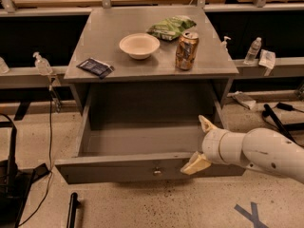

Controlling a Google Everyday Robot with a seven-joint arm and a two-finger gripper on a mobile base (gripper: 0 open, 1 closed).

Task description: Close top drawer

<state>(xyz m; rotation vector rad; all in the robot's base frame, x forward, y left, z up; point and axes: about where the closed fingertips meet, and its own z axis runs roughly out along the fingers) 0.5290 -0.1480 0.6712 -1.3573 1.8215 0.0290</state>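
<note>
The top drawer (118, 169) is a deep grey box pulled far out of the grey cabinet (152, 56). Its inside looks empty, and its flat front panel carries a small round knob (155, 172). My gripper (201, 144) comes in from the right on a white arm (259, 151). Its two tan fingers are spread open. One fingertip (205, 122) is over the drawer's right rear inside, the other (194, 164) lies at the front panel's top edge, right of the knob. It holds nothing.
On the cabinet top stand a white bowl (139, 45), a brown can (186, 50), a green chip bag (171, 27) and a dark packet (95, 67). Bottles (251, 50) stand on the side rails. Cables and a black stand (12, 175) lie at left on the floor.
</note>
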